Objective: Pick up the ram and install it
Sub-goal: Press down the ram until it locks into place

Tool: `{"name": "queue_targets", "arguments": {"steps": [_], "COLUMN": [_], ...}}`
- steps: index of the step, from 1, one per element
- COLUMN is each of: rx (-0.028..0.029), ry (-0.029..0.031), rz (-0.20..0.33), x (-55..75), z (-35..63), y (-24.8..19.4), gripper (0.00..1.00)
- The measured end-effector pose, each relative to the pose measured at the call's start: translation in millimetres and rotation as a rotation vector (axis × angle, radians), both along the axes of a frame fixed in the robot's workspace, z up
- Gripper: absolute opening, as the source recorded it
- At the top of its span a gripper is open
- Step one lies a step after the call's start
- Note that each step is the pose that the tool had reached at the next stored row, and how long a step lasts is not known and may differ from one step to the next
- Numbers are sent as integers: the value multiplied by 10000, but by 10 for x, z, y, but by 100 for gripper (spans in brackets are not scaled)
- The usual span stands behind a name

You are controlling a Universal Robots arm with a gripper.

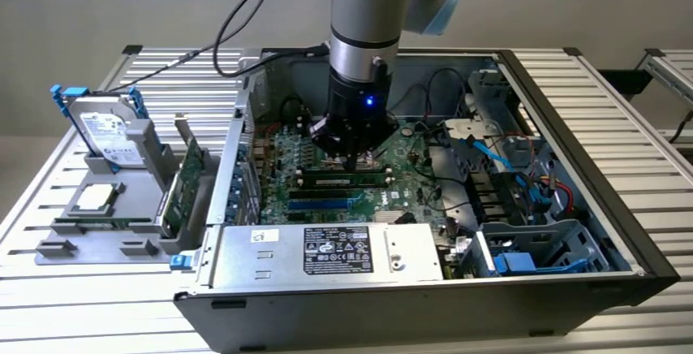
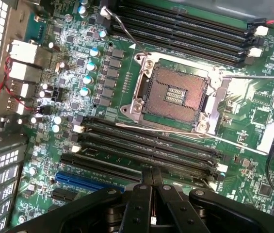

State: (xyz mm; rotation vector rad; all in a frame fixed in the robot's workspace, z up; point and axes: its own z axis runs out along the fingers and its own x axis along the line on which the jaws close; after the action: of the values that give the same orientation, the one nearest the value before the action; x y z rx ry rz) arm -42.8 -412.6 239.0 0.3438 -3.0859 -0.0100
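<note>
End effector [image 2: 152,180] (clenched, holding nothing) just above the ram [image 1: 344,179] seated in its slot

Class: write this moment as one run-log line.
end effector shut | low over motherboard memory slots | beside empty CPU socket | inside open case

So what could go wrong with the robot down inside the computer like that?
1. The end effector hangs low over the memory slots. They lie packed side by side, so a small slip could mean pressing on the wrong one.
2. The open CPU socket sits right beside those slots with its tiny contacts bare. A bump there could bend them.
3. A thin metal lever runs between the socket and the slots and might snag.
</note>
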Motion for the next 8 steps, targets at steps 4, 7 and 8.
{"name": "queue_targets", "arguments": {"steps": [4,7,8], "rx": [-18,-31,-38], "ry": [1,0,0], "rz": [-493,-855,-983], "x": [0,0,0], "z": [0,0,0], "y": [0,0,0], "gripper": [11,11,11]}}
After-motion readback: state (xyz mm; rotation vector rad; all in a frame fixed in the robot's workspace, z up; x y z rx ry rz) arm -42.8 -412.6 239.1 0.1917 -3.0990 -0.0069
